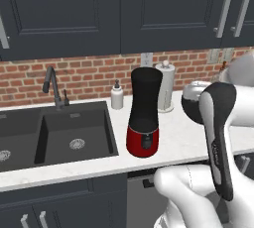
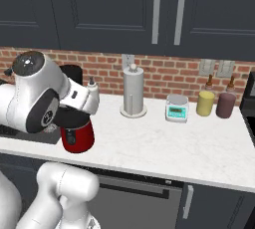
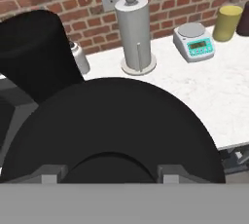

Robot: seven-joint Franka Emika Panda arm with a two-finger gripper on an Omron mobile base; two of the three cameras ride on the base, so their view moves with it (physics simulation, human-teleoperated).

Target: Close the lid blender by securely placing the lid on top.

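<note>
End effector (image 3: 111,173) grasping the lid (image 3: 112,125), held near the blender (image 1: 144,113), right of it.

The blender (image 1: 144,113) has a matt black jar that takes no shine, over a glossy red base that looks like polished plastic, with a small dark panel set in its front. The lid (image 3: 112,130) is a matt black disc, smooth and even, plastic by its look. The countertop (image 2: 164,143) is pale stone with faint grey veining and a soft sheen. Behind it the brick wall (image 1: 89,76) is rough red with lighter mortar lines. The sink (image 1: 59,133) is matt dark, its drain (image 1: 77,144) bright steel. The paper-towel roll (image 2: 133,91) looks soft white. The cabinet doors (image 1: 74,9) are smooth dark, their handles (image 2: 157,10) brushed metal.
</note>
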